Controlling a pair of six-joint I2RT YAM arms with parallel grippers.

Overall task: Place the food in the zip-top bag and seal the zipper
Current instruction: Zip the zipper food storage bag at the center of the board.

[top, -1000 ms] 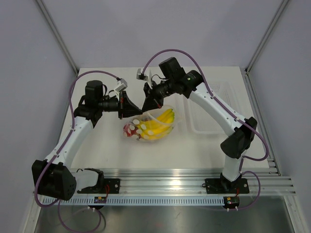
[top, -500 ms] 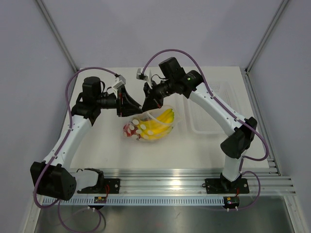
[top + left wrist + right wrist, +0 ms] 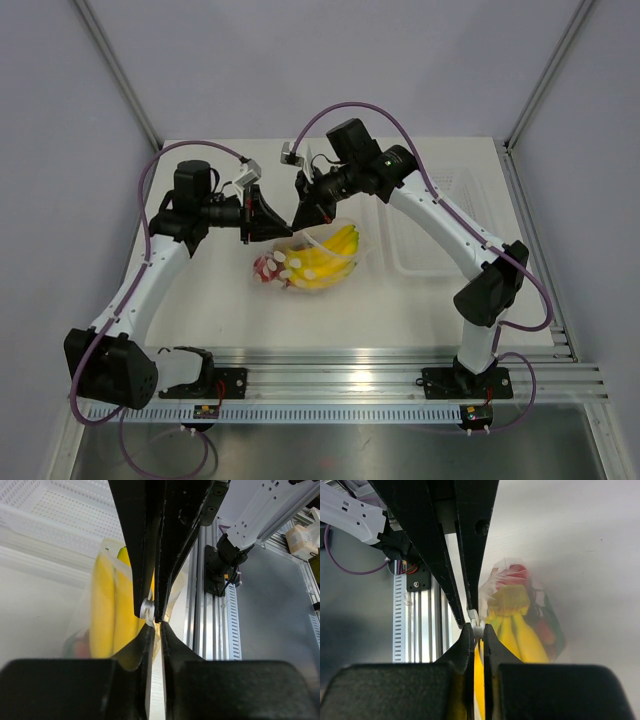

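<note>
The zip-top bag [image 3: 310,262] lies mid-table, its mouth edge lifted. It holds the yellow bananas [image 3: 330,256] and the red strawberries [image 3: 266,267]. My left gripper [image 3: 284,233] and right gripper [image 3: 298,222] meet tip to tip at that raised edge. In the left wrist view my left gripper [image 3: 155,623] is shut on the thin zipper strip, beside a white slider [image 3: 146,609], with the bananas [image 3: 107,615] behind. In the right wrist view my right gripper [image 3: 476,628] is shut on the white slider [image 3: 476,618]. The bananas [image 3: 517,635] and strawberries [image 3: 517,573] show through the bag.
A white perforated basket [image 3: 440,235] stands at the right of the table and shows in the left wrist view [image 3: 50,515]. The aluminium rail [image 3: 400,362] with the arm bases runs along the near edge. Grey walls close in the table's sides.
My left gripper has edged a little right, toward the right gripper, and its arm has shifted slightly. The right arm and the bag have stayed put.
</note>
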